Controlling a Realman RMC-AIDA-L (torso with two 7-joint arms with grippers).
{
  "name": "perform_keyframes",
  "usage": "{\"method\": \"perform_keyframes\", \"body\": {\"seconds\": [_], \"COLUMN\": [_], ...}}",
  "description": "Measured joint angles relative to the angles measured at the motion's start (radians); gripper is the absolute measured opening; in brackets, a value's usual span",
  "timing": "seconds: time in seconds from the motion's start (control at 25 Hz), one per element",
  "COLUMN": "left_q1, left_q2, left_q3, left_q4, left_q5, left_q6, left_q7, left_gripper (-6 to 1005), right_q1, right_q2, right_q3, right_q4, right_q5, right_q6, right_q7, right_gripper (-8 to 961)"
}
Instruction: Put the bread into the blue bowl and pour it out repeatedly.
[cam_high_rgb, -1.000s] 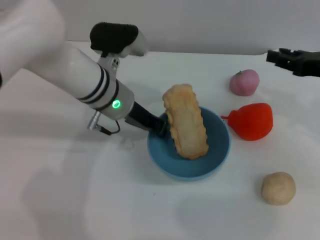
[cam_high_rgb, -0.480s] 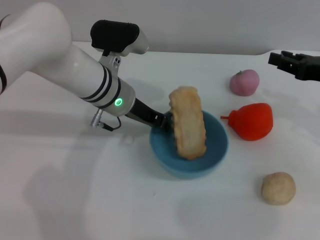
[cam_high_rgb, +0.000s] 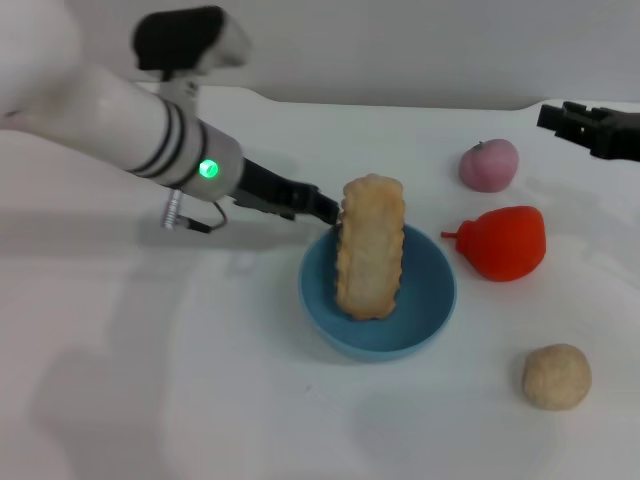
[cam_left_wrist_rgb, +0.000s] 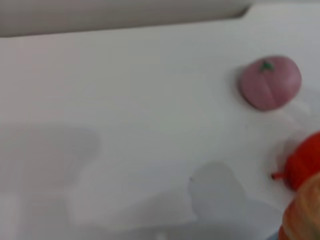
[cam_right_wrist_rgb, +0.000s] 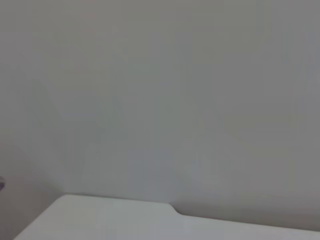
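A white table (cam_high_rgb: 150, 380) runs back to a pale grey wall, and the work sits a little right of its middle. The left gripper (cam_high_rgb: 328, 212) reaches in from the left arm with its dark fingers opening at the upper edge of the bread (cam_high_rgb: 370, 247). The loaf stands on end directly beyond the fingertips, nearly upright, its lower end down inside the blue bowl (cam_high_rgb: 425, 320) and its upper end well above the rim. The bowl rests on the table just below and past the gripper's tip.

Half a second ago the loaf leaned with its top tipped away to the left; now it stands straighter. The left arm has swung higher and further left, so its forearm lies flatter and its green light sits farther from the bowl. The bowl looks to be in the same place.

Beyond the bowl, on the side away from the left gripper, lies a red pepper-shaped toy (cam_high_rgb: 503, 242), close to the rim but apart from it. Farther off is a pink peach-like toy (cam_high_rgb: 489, 165), and nearer the robot a small beige dough ball (cam_high_rgb: 556, 376), well apart from the bowl.

The right gripper (cam_high_rgb: 560, 117) hangs parked at the far right edge above the table, unmoved; whether its fingers are parted cannot be told.
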Motion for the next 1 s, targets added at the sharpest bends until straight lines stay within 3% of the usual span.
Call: {"method": "perform_keyframes", "body": {"seconds": [0.24, 0.4, 0.6, 0.64, 1.0], "left_q1": [0.090, 0.169, 0.244, 0.293, 0.392], "left_q2": [-0.003, -0.001, 0.000, 0.000, -0.004], "left_q3": [-0.165, -0.222, -0.301, -0.344, -0.390], "left_q4": [0.068, 0.093, 0.092, 0.089, -0.024], "left_q5": [-0.057, -0.230, -0.408, -0.535, -0.948], "left_q6": [-0.002, -0.033, -0.063, -0.064, -0.096], "left_q7": [0.092, 0.247, 0.423, 0.580, 1.104], "left_gripper": [597, 605, 604, 603, 595], "right_q1": [-0.004, -0.004, -0.009, -0.012, -0.024], "right_q2": [-0.003, -0.002, -0.008, -0.008, -0.008], "right_q3": [0.019, 0.050, 0.082, 0.096, 0.199], "right_q4": [0.020, 0.037, 0.120, 0.139, 0.353], "right_q5": [0.050, 0.074, 0.227, 0.259, 0.533], "right_q6": [0.023, 0.032, 0.031, 0.030, 0.021], "right_q7": [-0.002, -0.005, -0.095, -0.117, -0.278], "right_gripper": [394, 394, 394, 394, 394]}}
